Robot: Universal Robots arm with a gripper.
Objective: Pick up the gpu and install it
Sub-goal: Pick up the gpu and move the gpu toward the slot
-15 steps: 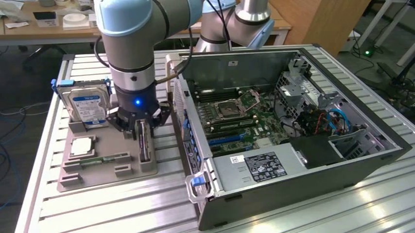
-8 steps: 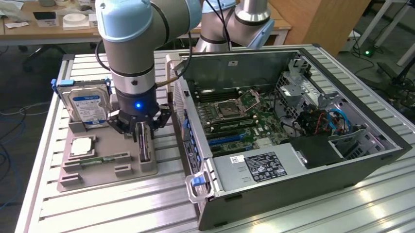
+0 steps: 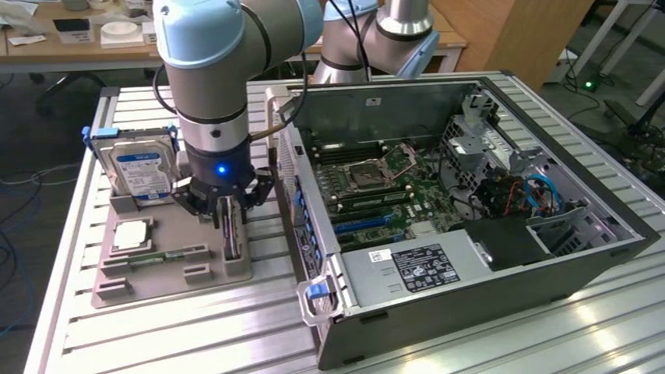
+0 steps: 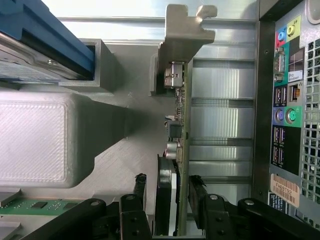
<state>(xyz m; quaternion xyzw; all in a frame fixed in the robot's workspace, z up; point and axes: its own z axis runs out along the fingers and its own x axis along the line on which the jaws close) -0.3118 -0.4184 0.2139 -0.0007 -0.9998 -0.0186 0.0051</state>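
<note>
From the wrist, the gripper [image 4: 169, 184] is nearest. Its black fingers [image 4: 141, 187] are spread, one on each side of the gpu [image 4: 179, 131]. A strip of grey shows between one finger and the card's black face, so nothing is pinched. The gpu stands on its long edge in the grey holder tray [image 4: 135, 160], seen edge-on. Its small components and a port are visible, and its silver bracket [image 4: 184, 35] is at the far end. Beyond the card on one side lie the aluminium table slats [image 4: 220, 120] and the computer case's rear port panel [image 4: 285, 120], which carries a barcode sticker [image 4: 285, 189]. On the other side are a pale textured block fixed to the robot's hand, a corner of the green memory stick [image 4: 40, 204] and the blue-framed hard drive [image 4: 45, 35], all cut off at the frame.

The exterior view gives the layout. The gripper [image 3: 229, 209] is down over the gpu [image 3: 232, 238] on the tray [image 3: 198, 226], at the exterior view's left of the open case [image 3: 582, 257]. The arm hides the card's top and the finger gap. Also on the tray are the memory stick [image 3: 161, 255], a processor [image 3: 133, 234] and the upright hard drive [image 3: 140, 173]. Inside the case, the power supply [image 3: 416, 266] lies near and the motherboard [image 3: 379, 183] is behind it. Its slots can be made out.
</note>
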